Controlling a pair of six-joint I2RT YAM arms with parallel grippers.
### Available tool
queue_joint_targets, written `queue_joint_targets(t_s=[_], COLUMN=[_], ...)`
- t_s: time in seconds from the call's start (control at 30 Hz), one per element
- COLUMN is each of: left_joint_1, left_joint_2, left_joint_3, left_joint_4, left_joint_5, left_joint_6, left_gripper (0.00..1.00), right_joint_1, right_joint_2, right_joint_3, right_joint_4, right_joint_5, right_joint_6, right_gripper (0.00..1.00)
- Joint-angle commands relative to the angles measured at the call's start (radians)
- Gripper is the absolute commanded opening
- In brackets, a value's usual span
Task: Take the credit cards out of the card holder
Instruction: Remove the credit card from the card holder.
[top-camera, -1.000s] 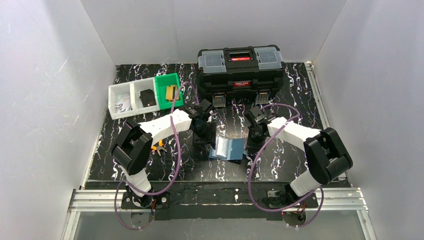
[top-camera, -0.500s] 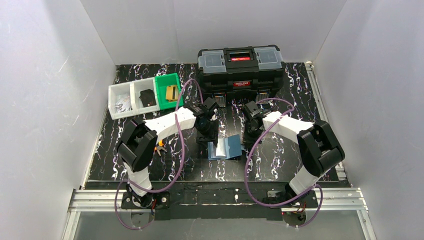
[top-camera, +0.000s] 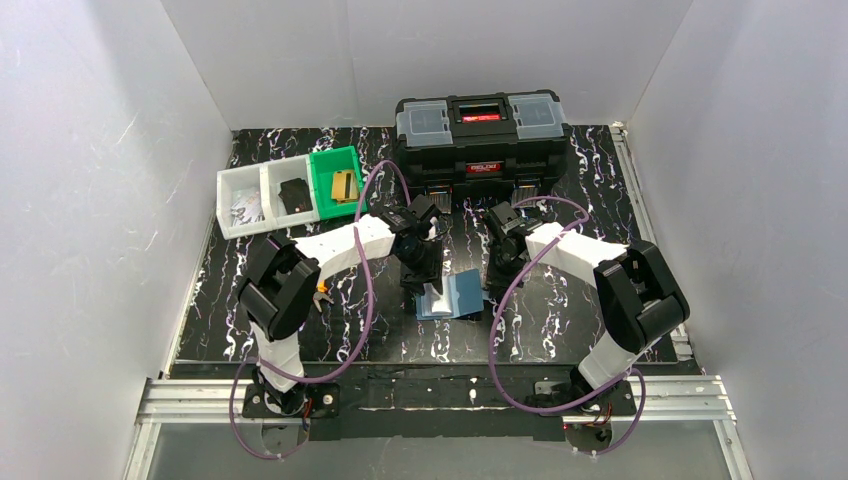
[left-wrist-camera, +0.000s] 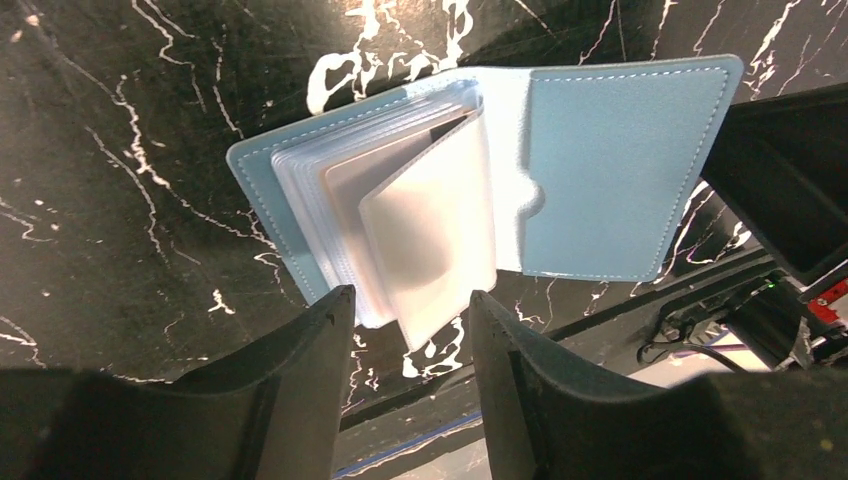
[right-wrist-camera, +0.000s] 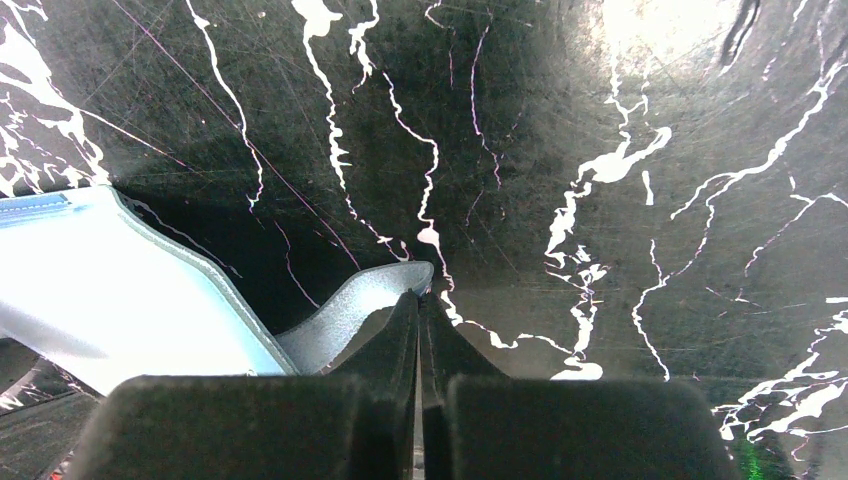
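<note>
Left wrist view: the card holder (left-wrist-camera: 610, 170) lies open on the black marbled counter (left-wrist-camera: 120, 120), its clear sleeves (left-wrist-camera: 430, 250) fanned. The left gripper (left-wrist-camera: 410, 300) hangs open astride 1 sleeve. The right gripper (right-wrist-camera: 418, 300) pinches the cover flap. It seems best to close on a credit card's edge, not bare plastic. White walls (top-camera: 100, 150) enclose the counter.

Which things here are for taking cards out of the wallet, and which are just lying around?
For the job: card holder, lying open; right gripper, pinching its cover; left gripper, open above it.
Just lying about: black toolbox, green bin, white bins.
</note>
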Motion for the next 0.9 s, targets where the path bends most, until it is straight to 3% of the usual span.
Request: queue_joint_targets(t_s=[0.0,0.2,0.37,0.47,0.6,0.87], left_joint_1=[-0.007,-0.007,-0.007,-0.009,-0.044,-0.062], left_joint_2=[0.013,0.027,0.004,0.012,0.091,0.182], left_joint_3=[0.0,0.001,-0.01,0.02,0.112,0.209], left_joint_4=[0.024,0.038,0.103,0.116,0.11,0.107], left_joint_5=[0.05,0.055,0.096,0.119,0.134,0.165], left_joint_6=[-0.015,-0.024,-0.048,-0.055,-0.091,-0.12], left_gripper=[0.44,0.42,0.29,0.29,0.48,0.53], right_joint_1=[-0.005,-0.006,-0.006,-0.005,-0.005,-0.005], right_joint_2=[0.047,0.042,0.02,-0.001,-0.18,-0.361], right_joint_3=[-0.019,-0.022,-0.022,-0.009,-0.006,0.005], right_joint_4=[0.057,0.054,0.041,0.032,0.014,-0.055], right_joint_5=[0.059,0.055,0.051,0.029,0.058,0.112], right_joint_6=[-0.017,-0.019,-0.021,-0.03,-0.018,-0.01], right_gripper=[0.01,0.01,0.01,0.01,0.41,0.46])
